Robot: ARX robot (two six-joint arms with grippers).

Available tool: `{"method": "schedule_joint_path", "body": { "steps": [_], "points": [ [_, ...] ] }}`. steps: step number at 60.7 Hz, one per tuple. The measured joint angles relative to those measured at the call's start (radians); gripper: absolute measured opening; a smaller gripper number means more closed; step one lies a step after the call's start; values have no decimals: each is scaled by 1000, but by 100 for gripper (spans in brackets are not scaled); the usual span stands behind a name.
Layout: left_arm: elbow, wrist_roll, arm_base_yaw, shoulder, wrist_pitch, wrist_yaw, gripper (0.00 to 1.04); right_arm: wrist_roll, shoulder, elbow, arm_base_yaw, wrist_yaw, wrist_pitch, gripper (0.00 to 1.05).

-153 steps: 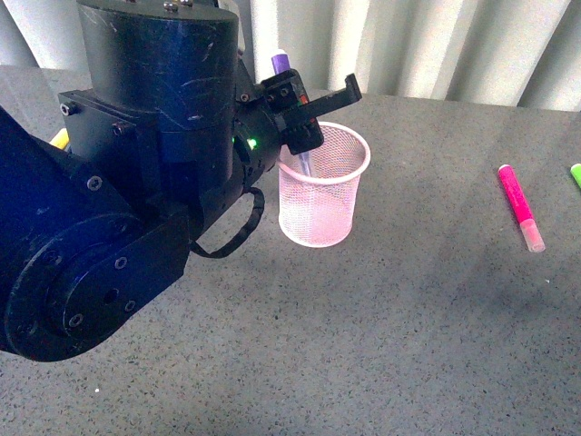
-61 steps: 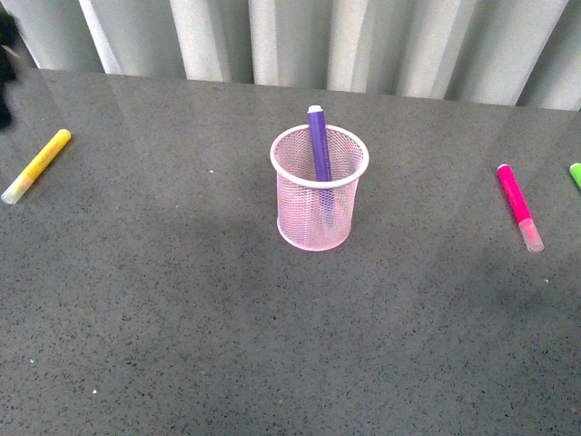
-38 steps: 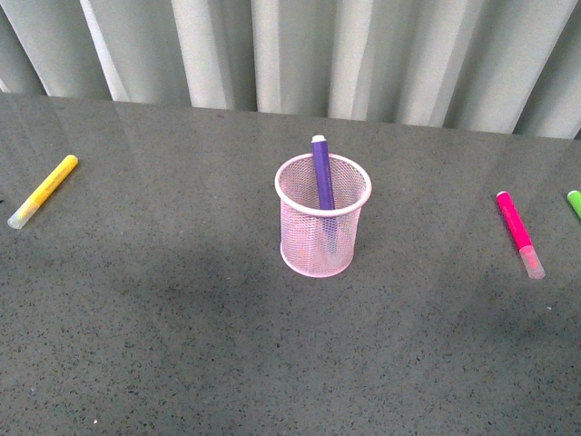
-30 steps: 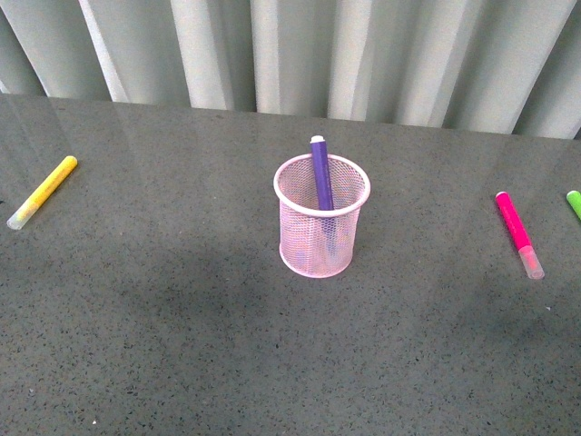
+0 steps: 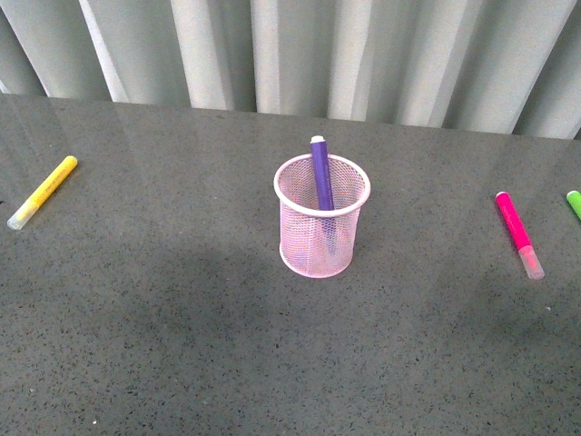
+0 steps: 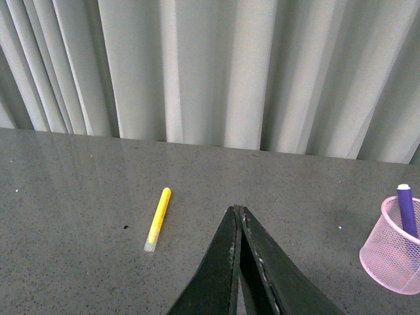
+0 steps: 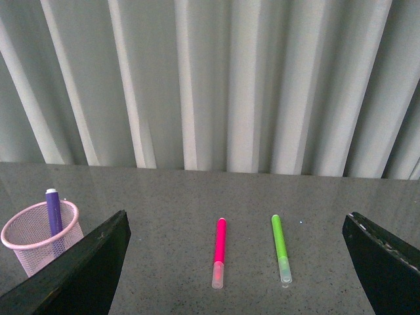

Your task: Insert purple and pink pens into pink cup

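The pink cup [image 5: 320, 238] stands upright mid-table, and the purple pen [image 5: 320, 170] leans inside it with its top above the rim. The pink pen [image 5: 516, 231] lies flat on the table far to the cup's right. Neither gripper shows in the front view. In the left wrist view my left gripper [image 6: 237, 210] is shut on nothing, hanging above bare table, with the cup [image 6: 392, 264] and purple pen [image 6: 407, 211] off to one side. My right gripper [image 7: 236, 220] is open wide, its fingers [image 7: 92, 266] framing the pink pen [image 7: 219, 249] from well above; the cup [image 7: 36, 244] sits beyond one finger.
A yellow marker [image 5: 42, 192] lies at the table's far left, also seen as the yellow marker [image 6: 157, 218]. A green marker [image 5: 575, 202] lies at the right edge, next to the pink pen; it is the green marker [image 7: 281, 248]. Grey curtains close the table's back.
The left arm, which held the purple pen at the cup, has let go and pulled back out of the front view. The pen now stands in the cup. Nothing on the table moved in the last half second.
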Motion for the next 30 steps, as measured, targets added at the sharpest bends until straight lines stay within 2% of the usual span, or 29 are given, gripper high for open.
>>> {"method": "schedule_joint_path", "body": {
  "steps": [30],
  "points": [
    [0,0,0,-261,-252,0,4,0,0,0,0,0,0,98]
  ]
}}
